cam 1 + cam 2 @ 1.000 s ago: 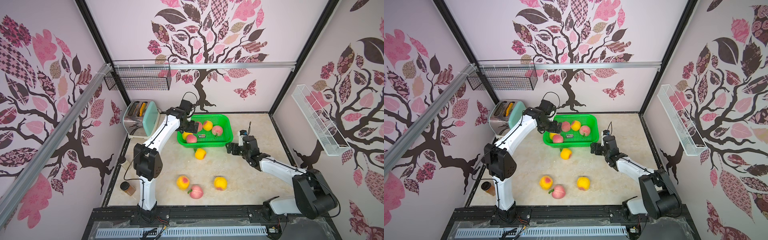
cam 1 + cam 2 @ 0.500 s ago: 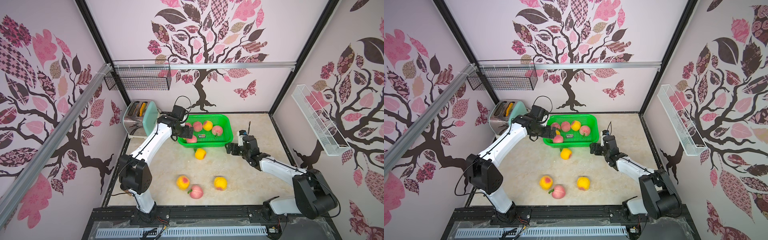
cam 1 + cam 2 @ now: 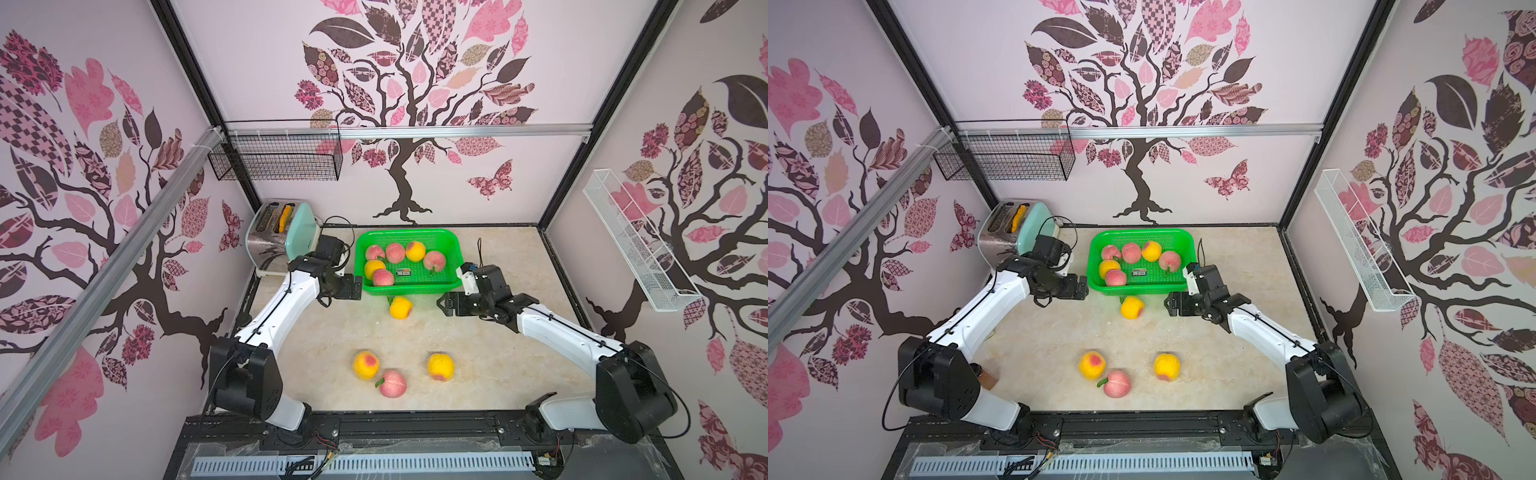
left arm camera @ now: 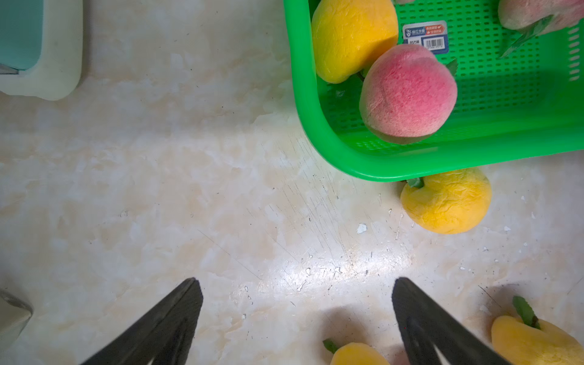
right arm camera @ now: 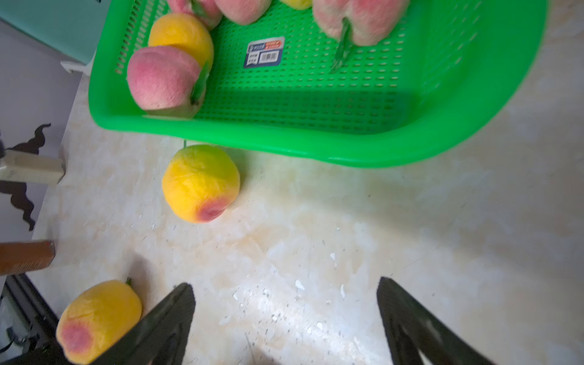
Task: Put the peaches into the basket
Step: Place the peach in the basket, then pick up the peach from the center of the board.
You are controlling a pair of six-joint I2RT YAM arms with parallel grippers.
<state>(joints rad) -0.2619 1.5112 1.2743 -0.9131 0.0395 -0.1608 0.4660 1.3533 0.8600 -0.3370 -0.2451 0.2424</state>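
Peaches (image 3: 395,252): six lie in the basket (image 3: 415,289); four sit on the table (image 3: 490,374), one just beside the basket's front wall, three nearer the robot's base. Left gripper (image 4: 294,284) and right gripper (image 5: 284,284) both gape wide, holding nothing. Risk: a finger could catch the basket wall, or nudge the round fruit so it rolls away.

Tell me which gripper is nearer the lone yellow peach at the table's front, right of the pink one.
Right. The right gripper hangs open just behind that yellow peach, toward the basket; the left gripper is farther off, by the basket's near-left corner.
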